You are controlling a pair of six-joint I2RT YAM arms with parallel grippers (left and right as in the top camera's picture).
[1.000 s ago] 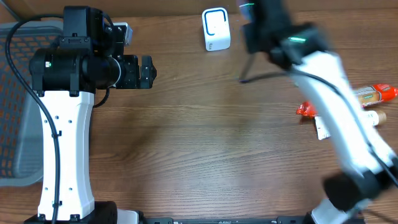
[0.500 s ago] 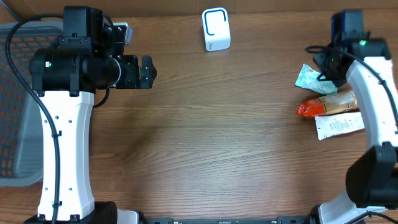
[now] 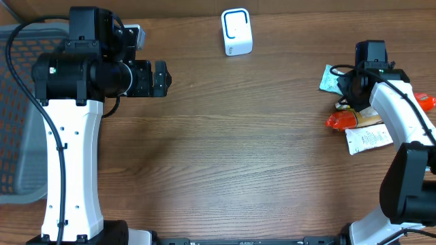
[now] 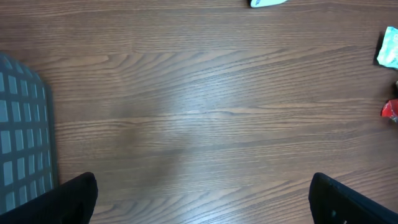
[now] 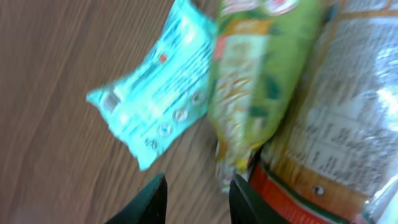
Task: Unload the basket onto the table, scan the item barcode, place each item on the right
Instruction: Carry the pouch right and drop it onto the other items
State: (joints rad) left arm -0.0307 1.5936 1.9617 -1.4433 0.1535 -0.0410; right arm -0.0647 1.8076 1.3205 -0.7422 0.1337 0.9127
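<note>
Several packets lie at the table's right side: a teal packet (image 3: pixel 330 80), a red-and-orange packet (image 3: pixel 346 120) and a white packet (image 3: pixel 368 138). My right gripper (image 3: pixel 349 90) hovers over them. In the right wrist view its dark fingers (image 5: pixel 153 200) stand a little apart over bare wood, nothing between them, just short of the teal packet (image 5: pixel 158 93), a green packet (image 5: pixel 261 81) and an orange-labelled packet (image 5: pixel 336 143). The white barcode scanner (image 3: pixel 236 32) stands at the back centre. My left gripper (image 3: pixel 163 77) hangs wide open over the table (image 4: pixel 205 112), holding nothing.
A grey mesh basket (image 3: pixel 13 102) sits at the left edge, also in the left wrist view as the basket (image 4: pixel 22 143). Another red packet end (image 3: pixel 426 102) shows at the far right. Bare wood lies between the two arms.
The right arm swung from near the scanner to the packet pile at the right and came down over it. Its jaws, shut before, have parted. The left arm has not moved.
</note>
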